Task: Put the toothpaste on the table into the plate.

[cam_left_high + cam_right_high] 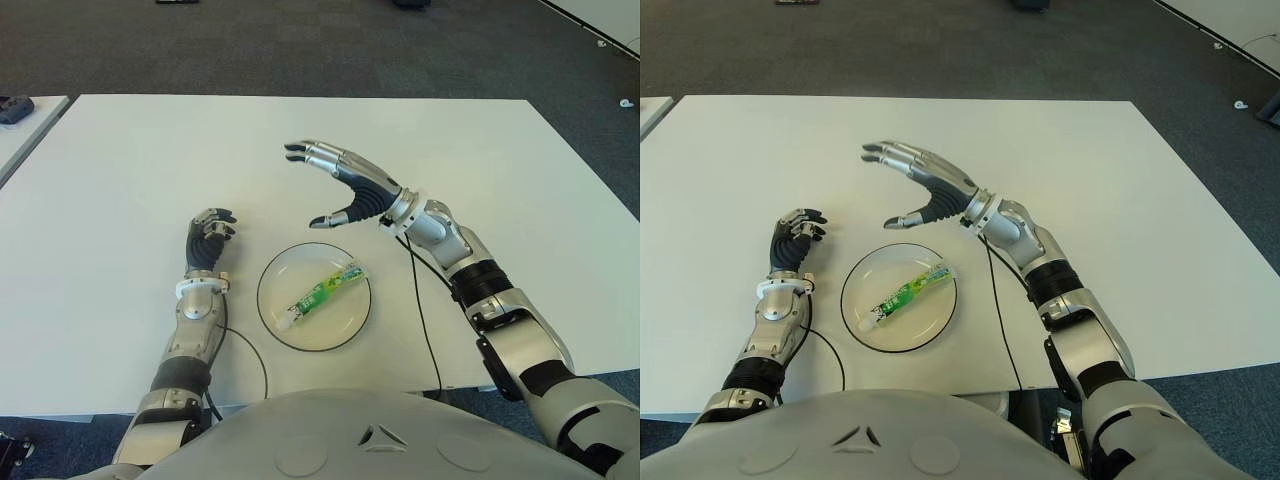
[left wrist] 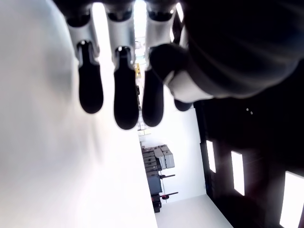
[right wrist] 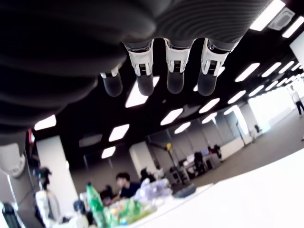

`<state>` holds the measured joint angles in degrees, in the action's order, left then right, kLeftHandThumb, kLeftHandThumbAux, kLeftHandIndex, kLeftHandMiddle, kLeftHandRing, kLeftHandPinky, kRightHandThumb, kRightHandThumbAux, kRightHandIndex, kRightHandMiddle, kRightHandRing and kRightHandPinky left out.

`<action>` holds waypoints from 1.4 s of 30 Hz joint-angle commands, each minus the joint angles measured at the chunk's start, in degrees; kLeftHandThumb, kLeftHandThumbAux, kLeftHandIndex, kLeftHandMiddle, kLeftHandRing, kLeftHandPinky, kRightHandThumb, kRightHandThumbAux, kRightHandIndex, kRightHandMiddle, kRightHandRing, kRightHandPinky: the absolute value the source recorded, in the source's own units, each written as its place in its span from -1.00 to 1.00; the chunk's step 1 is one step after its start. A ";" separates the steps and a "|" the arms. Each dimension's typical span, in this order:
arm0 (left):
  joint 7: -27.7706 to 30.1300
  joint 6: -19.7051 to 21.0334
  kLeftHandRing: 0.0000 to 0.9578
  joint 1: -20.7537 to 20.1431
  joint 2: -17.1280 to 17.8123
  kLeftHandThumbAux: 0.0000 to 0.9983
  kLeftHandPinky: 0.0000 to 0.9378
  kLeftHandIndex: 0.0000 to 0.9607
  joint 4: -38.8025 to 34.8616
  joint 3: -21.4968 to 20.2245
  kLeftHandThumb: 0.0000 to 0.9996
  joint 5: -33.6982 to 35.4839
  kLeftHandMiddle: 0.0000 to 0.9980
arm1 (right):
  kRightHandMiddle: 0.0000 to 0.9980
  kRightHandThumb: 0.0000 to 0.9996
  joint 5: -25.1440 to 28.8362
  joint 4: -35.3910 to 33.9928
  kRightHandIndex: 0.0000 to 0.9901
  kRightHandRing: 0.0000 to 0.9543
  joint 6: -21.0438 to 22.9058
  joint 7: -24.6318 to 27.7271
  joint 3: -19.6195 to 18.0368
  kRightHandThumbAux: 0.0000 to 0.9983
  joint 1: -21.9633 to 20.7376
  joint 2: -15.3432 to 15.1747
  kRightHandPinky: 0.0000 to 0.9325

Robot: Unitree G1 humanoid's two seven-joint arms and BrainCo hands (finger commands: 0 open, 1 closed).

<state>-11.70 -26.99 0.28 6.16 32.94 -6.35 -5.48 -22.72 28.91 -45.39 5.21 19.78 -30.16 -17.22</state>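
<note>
- Left eye view: from my seat, the toothpaste is lying inside the plate, a green and white tube set diagonally with its white cap toward the robot. The plate sits on the white tabletop near the front edge. The right hand hangs in the air beyond the plate, fingers stretched out and spread, holding nothing.
- Right eye view: same layout. The left hand shows just to the left of the plate with its fingers curled in, nothing in them. A black cable runs along the tabletop to the right of the plate.
- Left wrist view: I only get curled dark fingertips over the white tabletop, nothing gripped.
- Right wrist view: straight fingers against ceiling lights, hand empty; people sit blurry in the background.
</note>
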 commanded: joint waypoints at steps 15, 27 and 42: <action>0.65 -1.83 0.17 -1.32 0.63 0.36 0.10 -0.13 5.87 -0.24 0.67 0.79 -0.05 | -0.01 0.22 1.02 10.66 -0.18 0.00 1.28 -24.52 -11.36 0.48 5.58 9.33 0.09; 1.56 -2.66 0.15 -2.18 0.76 0.36 0.10 -0.14 7.23 -0.31 0.67 1.69 -0.05 | 0.36 0.40 0.45 9.81 -0.13 0.39 -1.13 -33.14 -14.29 0.46 10.80 9.86 0.43; 1.76 -5.05 0.18 -3.64 1.30 0.36 0.13 -0.13 10.08 -0.12 0.67 1.49 -0.05 | 0.33 0.40 7.22 17.39 -0.13 0.39 -5.39 -33.94 -19.08 0.46 15.73 13.99 0.42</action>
<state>-10.65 -32.81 -3.84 7.58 40.92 -6.47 -4.14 -15.86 45.33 -51.22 -28.00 1.34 -14.10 -3.86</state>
